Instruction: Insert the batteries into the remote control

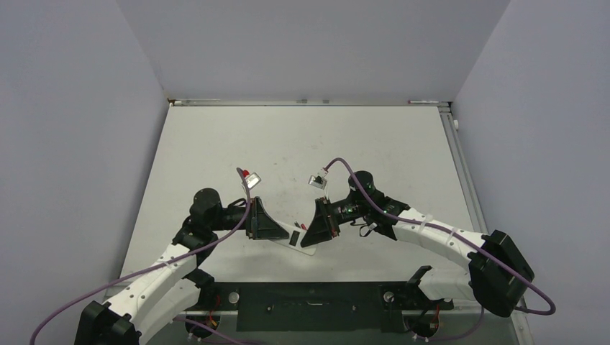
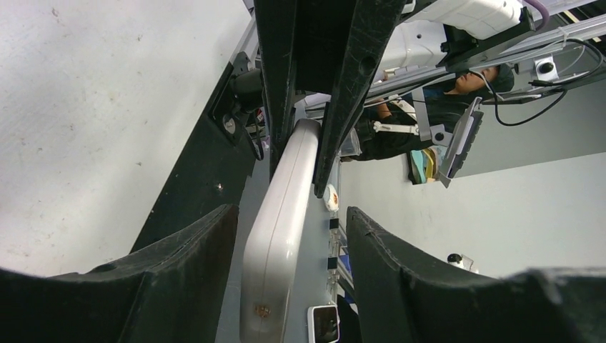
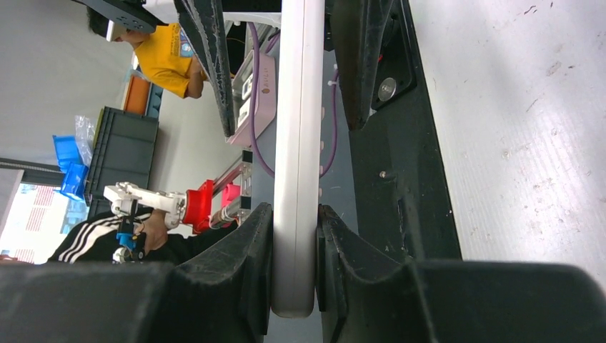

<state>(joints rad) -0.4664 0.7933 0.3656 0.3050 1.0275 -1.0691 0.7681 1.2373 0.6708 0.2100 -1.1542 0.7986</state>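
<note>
Two right fingers clamp remote control edges; left fingers flank it, gapped.

remote control | over table, front centre | left jaws astride left end | right jaws on right end

Counter: pale grey, matte, scuffed, walled on three sides, with a metal rail along the far edge. Dark specks sat mid-surface. Bits by the rail were too small to identify. Black plate lay along the near edge. Remote was near it; held clear of the counter.
</note>
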